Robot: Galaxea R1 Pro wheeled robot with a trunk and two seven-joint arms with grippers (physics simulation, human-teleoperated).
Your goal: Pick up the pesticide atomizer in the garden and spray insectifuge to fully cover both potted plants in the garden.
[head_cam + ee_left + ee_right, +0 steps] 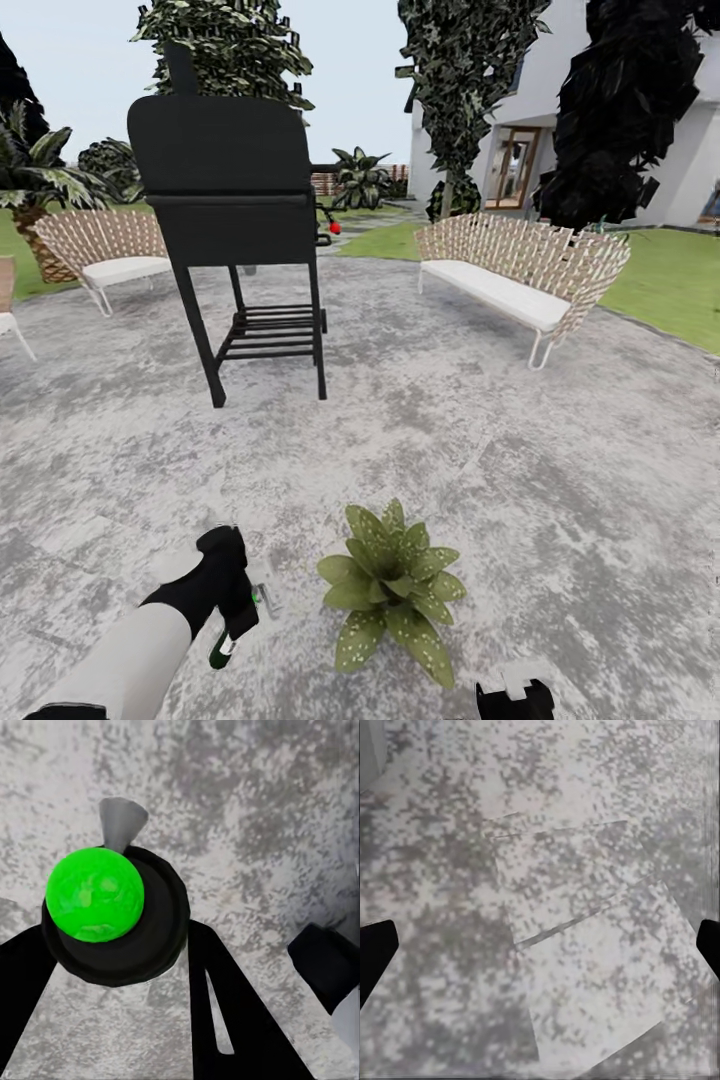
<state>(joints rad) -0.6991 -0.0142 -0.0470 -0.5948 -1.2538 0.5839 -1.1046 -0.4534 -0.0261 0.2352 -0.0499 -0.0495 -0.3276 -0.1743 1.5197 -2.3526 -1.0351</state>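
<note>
My left gripper [228, 592] hangs low over the stone patio [520, 480] of the garden, shut on the pesticide atomizer [224, 648]. The atomizer is a small dark bottle with a pale nozzle pointing toward a potted plant [392, 590]. That plant is a low rosette of speckled green leaves just right of the gripper. In the left wrist view the atomizer [112, 915] shows a bright green round top and a grey cone nozzle, with the black fingers [225, 1012] on either side of it. My right gripper [513, 700] sits at the bottom edge, open over bare paving [540, 945].
A black barbecue grill [235, 200] on legs stands ahead at centre left. Wicker benches with white cushions stand at the right [520, 275] and left [105, 250]. Lawn [670, 280], trees and a white house [560, 130] lie beyond the patio.
</note>
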